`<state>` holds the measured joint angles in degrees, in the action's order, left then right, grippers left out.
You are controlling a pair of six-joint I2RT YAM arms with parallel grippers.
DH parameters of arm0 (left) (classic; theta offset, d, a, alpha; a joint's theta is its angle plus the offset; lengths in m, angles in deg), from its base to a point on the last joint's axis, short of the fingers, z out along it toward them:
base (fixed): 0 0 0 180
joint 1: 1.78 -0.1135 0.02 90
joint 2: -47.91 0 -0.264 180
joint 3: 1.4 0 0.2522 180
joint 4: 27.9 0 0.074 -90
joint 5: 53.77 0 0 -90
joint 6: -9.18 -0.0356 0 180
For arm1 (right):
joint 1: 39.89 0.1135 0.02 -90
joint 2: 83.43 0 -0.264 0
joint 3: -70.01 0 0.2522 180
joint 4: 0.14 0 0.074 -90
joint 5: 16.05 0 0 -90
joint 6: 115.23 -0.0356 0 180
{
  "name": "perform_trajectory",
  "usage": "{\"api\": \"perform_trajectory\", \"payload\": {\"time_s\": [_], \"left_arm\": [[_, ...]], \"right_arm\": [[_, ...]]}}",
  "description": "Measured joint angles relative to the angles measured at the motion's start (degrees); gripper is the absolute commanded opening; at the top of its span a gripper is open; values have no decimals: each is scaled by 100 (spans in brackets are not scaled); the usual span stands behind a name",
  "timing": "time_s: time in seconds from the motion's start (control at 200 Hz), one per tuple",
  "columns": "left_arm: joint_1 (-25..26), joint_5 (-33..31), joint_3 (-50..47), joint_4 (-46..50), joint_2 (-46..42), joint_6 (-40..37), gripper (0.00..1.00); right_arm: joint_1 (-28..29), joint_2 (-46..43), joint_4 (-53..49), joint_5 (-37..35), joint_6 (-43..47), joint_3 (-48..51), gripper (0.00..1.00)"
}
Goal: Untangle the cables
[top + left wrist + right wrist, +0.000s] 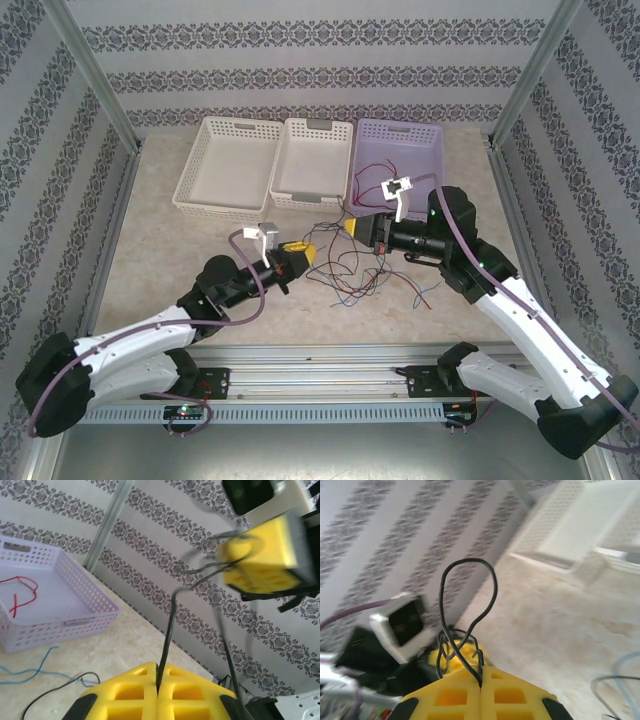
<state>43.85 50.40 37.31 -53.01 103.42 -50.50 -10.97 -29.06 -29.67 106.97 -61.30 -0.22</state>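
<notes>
From above, the left gripper (298, 252) and right gripper (355, 228) face each other closely, with the cables (345, 268) sprawled on the table (200, 270) between and beneath their jaws; the strands are too fine here to tell what is pinched. The left wrist view settles it for the left gripper (159, 680): its yellow jaws are pressed together on a dark cable (168, 630) rising straight ahead toward the right gripper (265, 555), while a red cable (22, 592) lies in the lilac basket (75, 622) off to the jaws' left. The right wrist view shows the right gripper (480, 686) clamped likewise, the dark cable (470, 595) looping up just ahead.
</notes>
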Motion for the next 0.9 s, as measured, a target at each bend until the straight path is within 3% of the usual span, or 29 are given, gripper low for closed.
{"api": "perform_trajectory", "payload": {"time_s": [0.31, 0.49, 0.739, 0.899], "left_arm": [[0, -678, -13, 2245, -1565, 17, 0], [0, -1172, 387, 3668, -1932, 17, 0], [0, -1668, 1508, 5318, -2166, -7, 0], [0, -1989, 2568, 6290, -2192, -195, 0]], "right_arm": [[-621, 240, -70, -334, 55, 710, 5], [-868, 520, -57, -483, 181, 1010, 4], [-1069, 756, -20, -647, 330, 1379, 0], [-1672, 704, 190, -726, 302, 1692, 0]]}}
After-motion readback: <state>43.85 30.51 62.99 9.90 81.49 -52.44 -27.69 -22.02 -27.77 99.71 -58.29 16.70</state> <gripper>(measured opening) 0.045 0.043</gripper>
